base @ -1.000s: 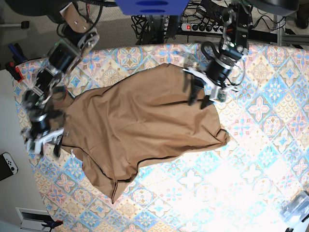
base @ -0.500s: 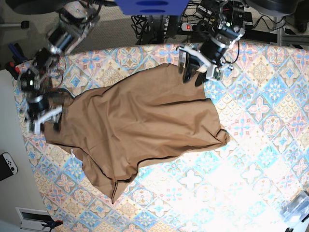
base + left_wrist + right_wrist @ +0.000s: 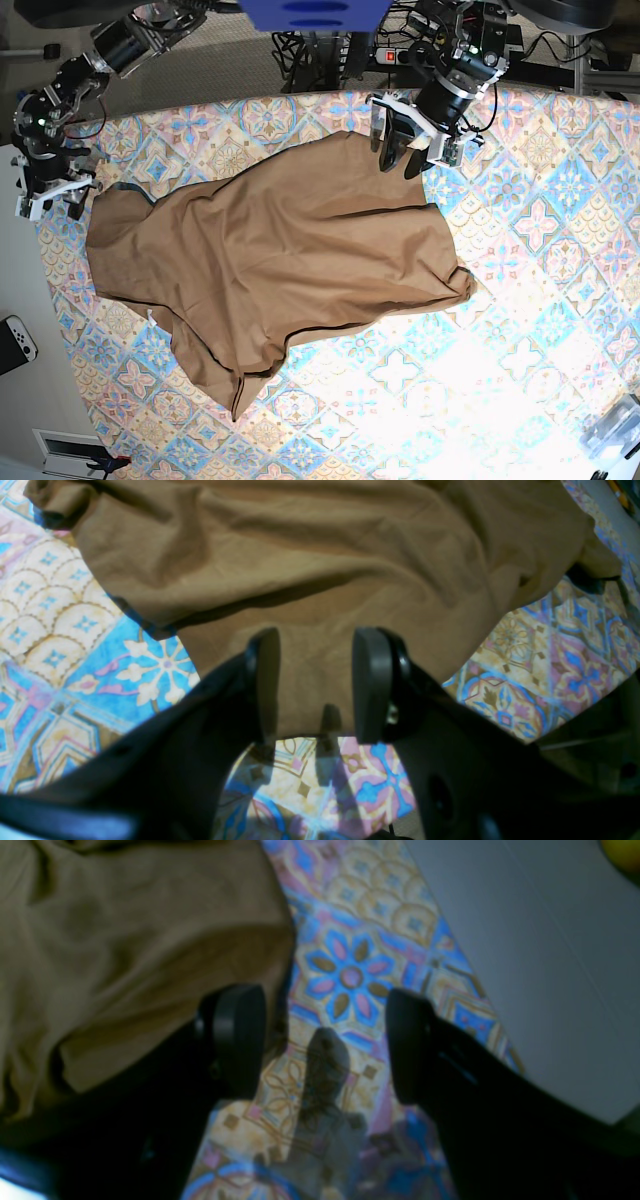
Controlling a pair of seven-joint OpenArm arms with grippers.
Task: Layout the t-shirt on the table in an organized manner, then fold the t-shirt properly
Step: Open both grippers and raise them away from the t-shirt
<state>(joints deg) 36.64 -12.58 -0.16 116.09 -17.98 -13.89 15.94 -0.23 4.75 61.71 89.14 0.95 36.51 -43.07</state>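
The left tool point(image 3: 398, 158) hangs over the far edge of the t-shirt point(image 3: 280, 260), its jaws apart by a moderate gap with nothing between them; in the left wrist view the brown hem lies just under and ahead of its fingertips point(image 3: 372, 680). The right tool point(image 3: 45, 198) sits at the table point(image 3: 560, 250) edge beside the garment's corner, jaws spread wide and empty over patterned cloth. The shirt lies rumpled across the middle of the table, one lower corner bunched. To spread it well, each tool should likely pinch a single layer at an outer edge and draw outward evenly, avoiding the tablecloth.
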